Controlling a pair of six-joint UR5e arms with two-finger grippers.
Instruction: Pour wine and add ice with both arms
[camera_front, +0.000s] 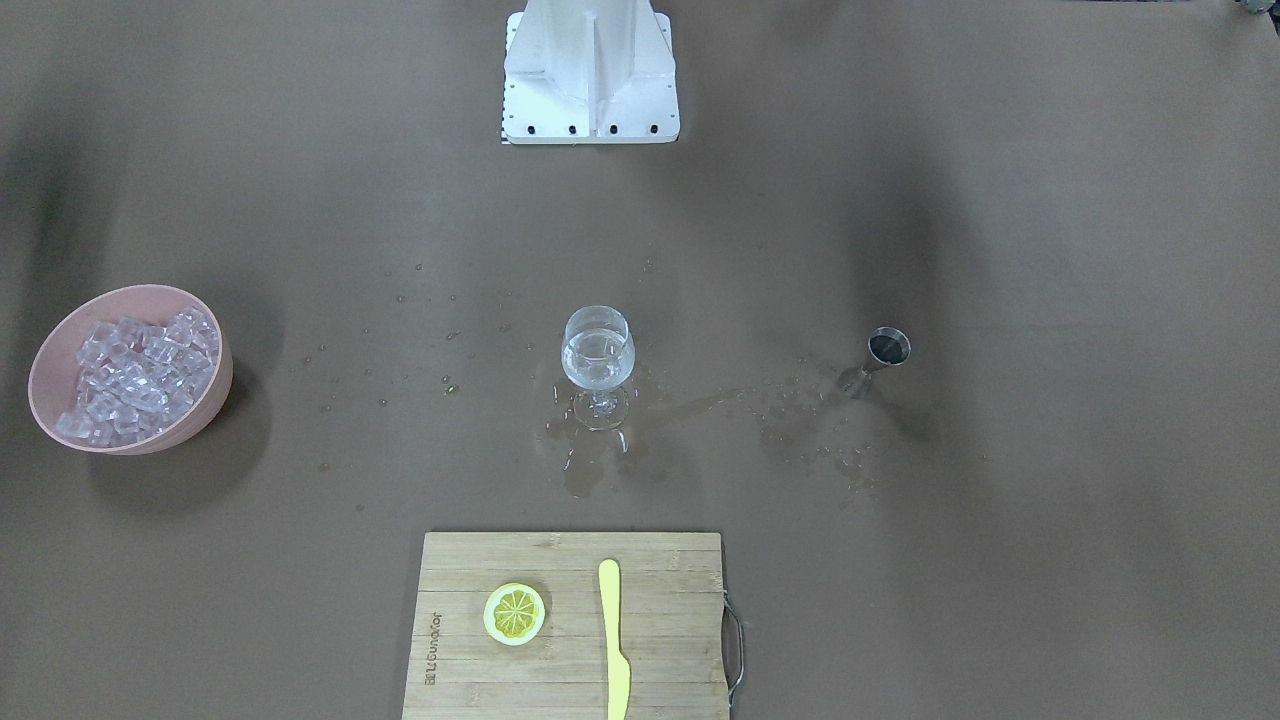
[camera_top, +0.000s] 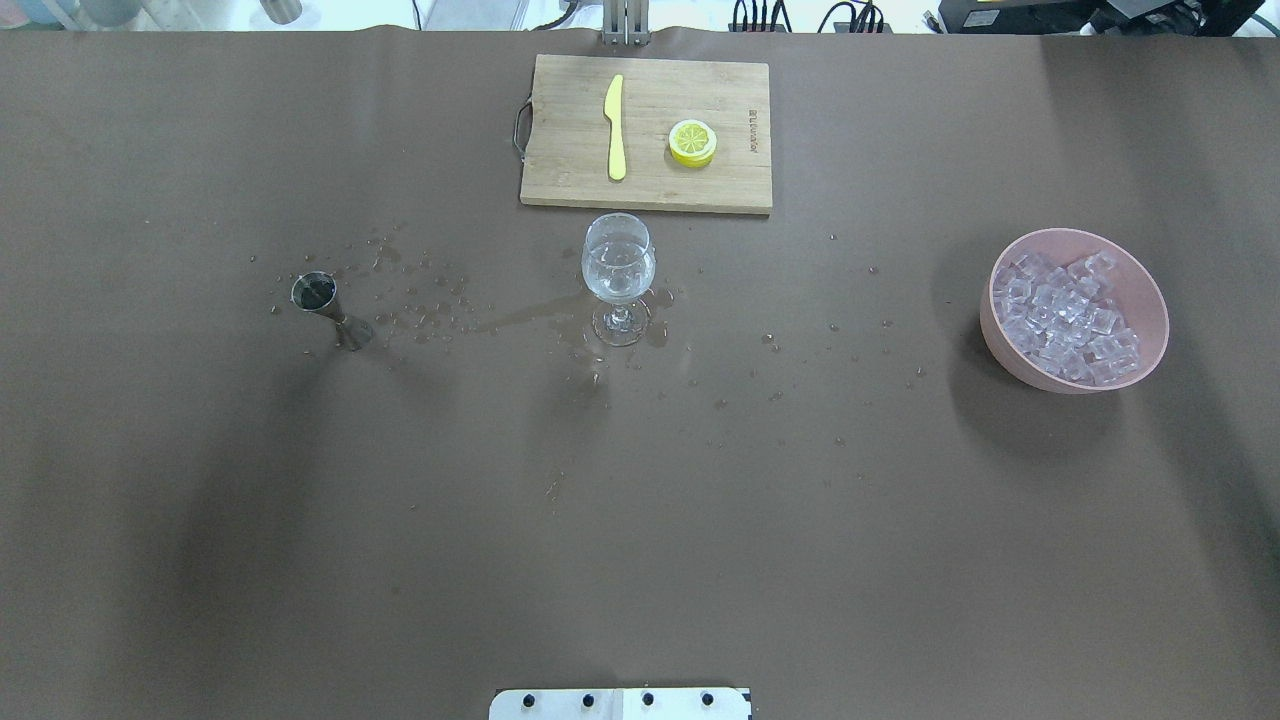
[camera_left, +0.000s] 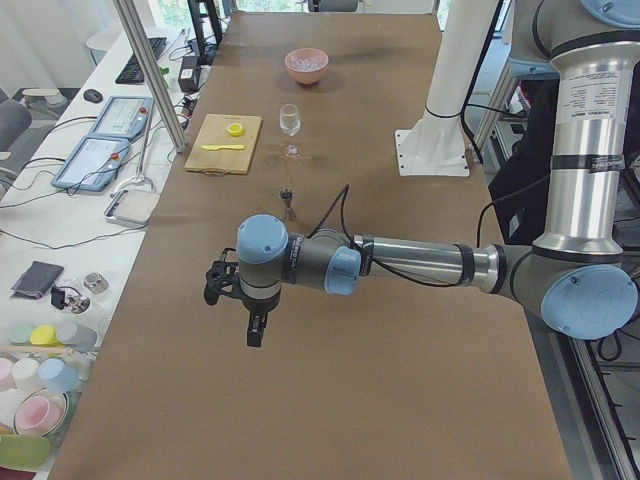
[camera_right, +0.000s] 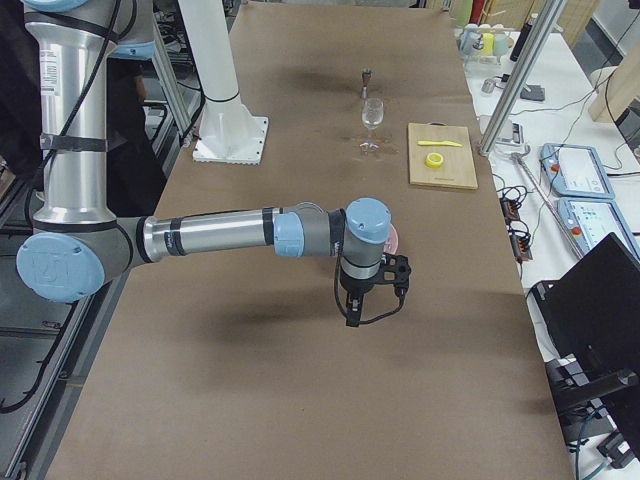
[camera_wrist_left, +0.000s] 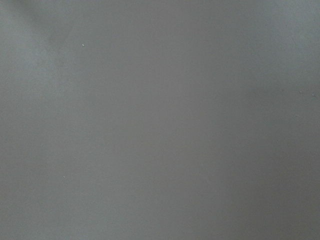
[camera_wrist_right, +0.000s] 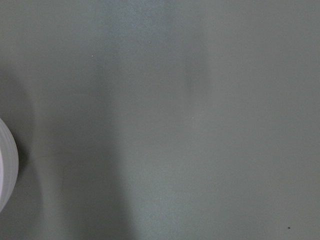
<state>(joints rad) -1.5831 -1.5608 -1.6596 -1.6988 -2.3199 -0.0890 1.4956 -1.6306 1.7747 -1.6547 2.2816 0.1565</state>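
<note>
I can't tell if the left fingers (camera_left: 257, 330) or right fingers (camera_right: 351, 310) are open, but they are not holding anything. The glass (camera_front: 598, 355) stands in a puddle (camera_front: 590, 470); bumps could tip it.

The clear stemmed wine glass (camera_top: 619, 262) stands upright near the centre of the brown paper-covered table (camera_top: 640, 520), with the water-clear wine (camera_top: 619, 285) in it. The rectangular bamboo cutting board (camera_top: 570, 170) lies just behind the glass, at the middle of the table's far edge. On the board lie the yellow plastic knife (camera_top: 614, 125), toward the robot's left, and the round yellow lemon slice (camera_top: 692, 142), toward its right. The small steel jigger (camera_top: 330, 312) stands well left of the glass. The round pink bowl (camera_top: 1040, 378) sits well right, holding the heap of clear ice cubes (camera_top: 1065, 315)
</note>
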